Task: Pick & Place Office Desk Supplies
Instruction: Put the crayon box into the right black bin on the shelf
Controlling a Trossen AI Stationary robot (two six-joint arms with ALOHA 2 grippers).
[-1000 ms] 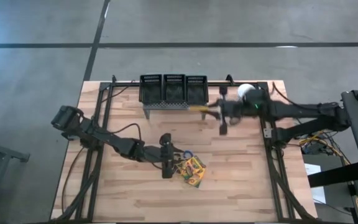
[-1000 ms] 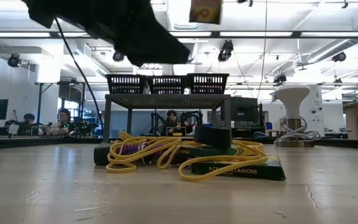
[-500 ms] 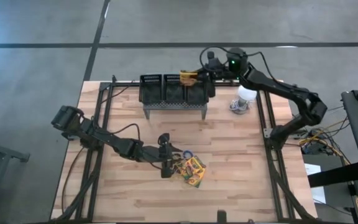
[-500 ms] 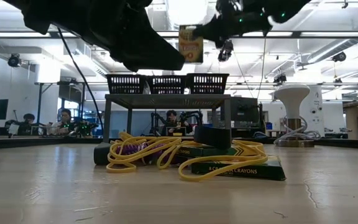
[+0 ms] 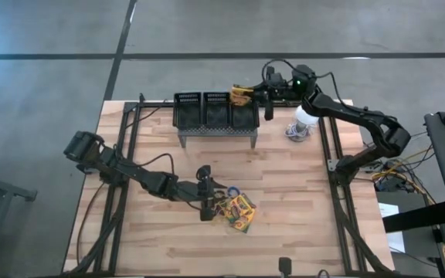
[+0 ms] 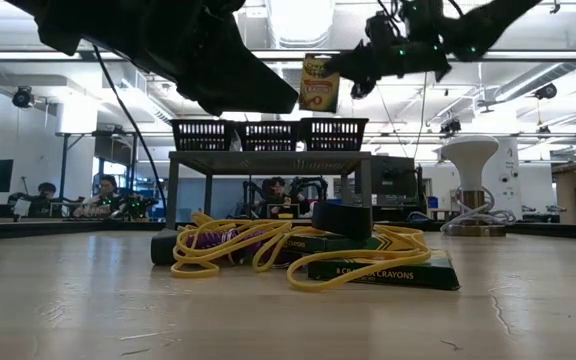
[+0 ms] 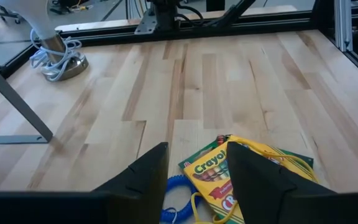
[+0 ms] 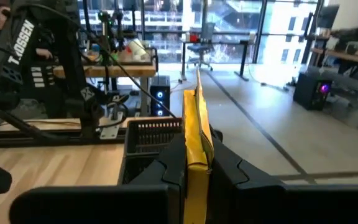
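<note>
Although the right hand [image 5: 247, 93] is partly lost against the black baskets in the overhead view, its own camera shows the two dark fingers [image 8: 173, 163] pressed together on a thin yellow crayon box [image 8: 197, 134], held edge-on so only the narrow cardboard side shows. From desk level that same box [image 6: 319, 83] hangs upright in the air, long axis vertical, printed face toward the camera, above the row of three black mesh baskets [image 5: 215, 110] that sit on a grey perforated metal stand [image 5: 215, 132] at the far edge of the wooden desk [image 5: 300, 201]. Which basket it hangs over is hard to judge; from above it seems to be over the rightmost one. Beside the stand rests a white dome-shaped object [image 5: 304, 119] with a coiled cable. Near the middle of the desk, the left hand [image 5: 207, 207] sits low with its fingers apart, touching nothing; just beyond them lies a flat crayon box [image 7: 229, 177], lying at a slant, its near end hidden by one finger. Loops of yellow rubber bands [image 6: 238, 255] drape over it, with a blue band [image 7: 175, 193] cut off by the picture's edge and a purple one [image 6: 213, 240] mostly buried. People sit at benches [image 6: 98, 195] far behind, too small to make out.
</note>
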